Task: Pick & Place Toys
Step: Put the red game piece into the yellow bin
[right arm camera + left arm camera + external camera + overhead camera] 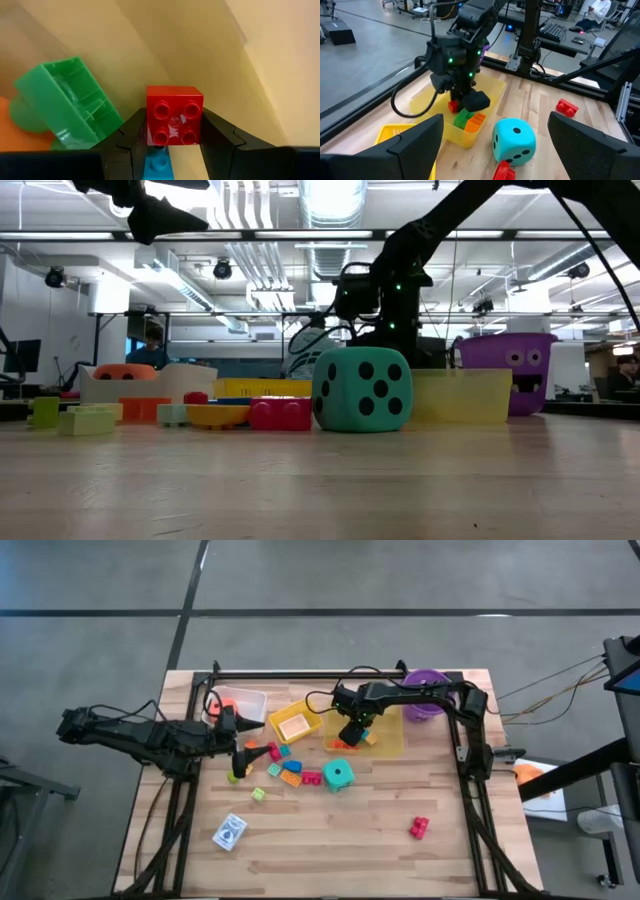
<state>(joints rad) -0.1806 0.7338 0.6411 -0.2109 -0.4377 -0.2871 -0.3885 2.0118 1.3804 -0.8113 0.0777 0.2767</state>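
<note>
My right gripper (352, 736) points down into the translucent yellow bin (392, 738) and is shut on a small red brick (174, 122). A green brick (65, 107) and an orange brick (477, 121) lie on that bin's floor beside it. The teal dotted die (338, 775) rests on the table just in front of the bin. Several loose bricks (285, 768) lie to the die's left. My left gripper (240, 752) hangs open above the table at centre left, holding nothing and facing the die (515, 140). My right gripper pinches the red brick by two opposite side walls (149, 125) between its two fingers (220, 137). The fingers come from above, pointing down. The brick sits level with its studs up, low inside the yellow bin (470, 137); whether it touches the floor I cannot tell.
A purple bucket (425, 705) stands at the far right. Far left is a clear bin (243, 702) holding an orange die, with a second yellow bin (295, 725) beside it. A lone red brick (419, 828) and a blue-white card box (229, 832) lie near the front.
</note>
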